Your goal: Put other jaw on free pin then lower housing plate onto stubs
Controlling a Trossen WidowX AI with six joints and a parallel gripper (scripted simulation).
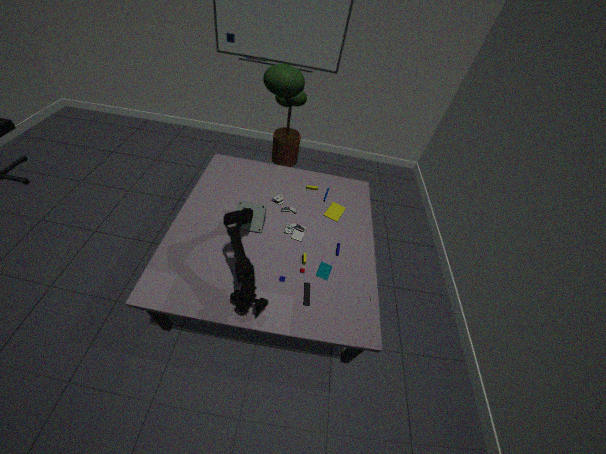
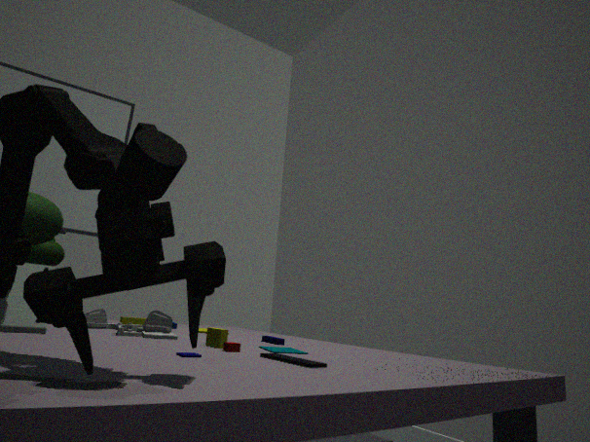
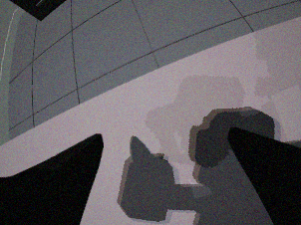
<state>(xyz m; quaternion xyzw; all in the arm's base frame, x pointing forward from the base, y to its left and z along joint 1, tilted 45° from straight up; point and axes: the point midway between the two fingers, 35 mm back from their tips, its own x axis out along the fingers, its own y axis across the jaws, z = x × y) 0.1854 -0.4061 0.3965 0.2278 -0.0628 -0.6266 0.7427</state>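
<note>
My gripper (image 1: 249, 312) (image 2: 141, 359) (image 3: 167, 137) is open and empty, low over the table's near edge, well away from the parts. A small pale assembly (image 1: 297, 234) (image 2: 160, 336) lies mid-table, with a grey curved piece (image 2: 159, 321) on or beside it. Two more light parts lie behind it: a slim one (image 1: 288, 209) and a compact one (image 1: 277, 199). Which of these are the free jaw and the housing plate, and where the pins and teeth are, is too small to tell. The wrist view shows none of these parts.
The arm stands on a grey-green plate (image 1: 258, 218) at the left. To the right lie a yellow sheet (image 1: 334, 211), a teal sheet (image 1: 324, 270) (image 2: 283, 349), a black bar (image 1: 306, 294) (image 2: 293, 359), a red cube (image 1: 302, 270) (image 2: 231, 347) and a blue block (image 1: 281, 278) (image 2: 188, 354).
</note>
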